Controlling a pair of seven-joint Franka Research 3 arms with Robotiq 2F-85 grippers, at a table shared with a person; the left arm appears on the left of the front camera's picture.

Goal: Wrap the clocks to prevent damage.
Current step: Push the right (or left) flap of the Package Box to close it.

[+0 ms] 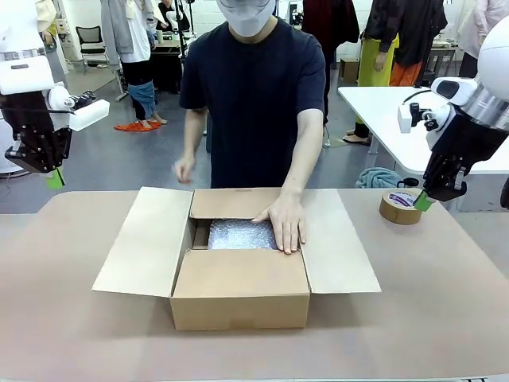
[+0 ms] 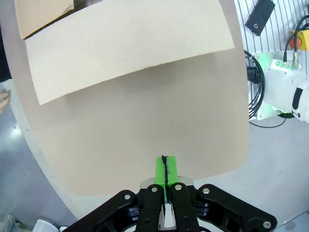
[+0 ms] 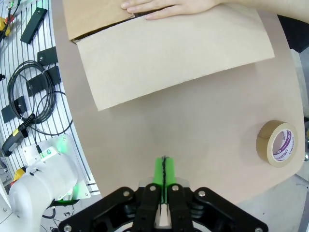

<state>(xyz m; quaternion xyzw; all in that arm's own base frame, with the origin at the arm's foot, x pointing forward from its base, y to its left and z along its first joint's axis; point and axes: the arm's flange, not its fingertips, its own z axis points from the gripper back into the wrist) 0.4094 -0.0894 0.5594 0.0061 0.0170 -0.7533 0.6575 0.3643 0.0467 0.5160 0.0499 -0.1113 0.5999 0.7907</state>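
An open cardboard box [image 1: 240, 294] stands mid-table with its flaps spread. Inside lies a bundle of bubble wrap [image 1: 238, 235]; no clock face shows, so the clocks are hidden. A person's hand [image 1: 288, 223] rests on the box's right edge; its fingers [image 3: 164, 7] also show over the box edge in the right wrist view. My left gripper [image 1: 54, 177] hangs shut and empty above the table's far left corner, pads together [image 2: 165, 170]. At the far right my right gripper [image 1: 421, 199] is shut and empty too [image 3: 164, 169], high above the table.
The brown tape roll [image 3: 276, 143] lies near the table's right far edge. Box flaps [image 2: 128, 46] [image 3: 169, 58] reach toward both arms. A white table [image 1: 390, 111] and standing people are behind. Cables [image 3: 34, 96] lie on the ribbed metal base beside the table.
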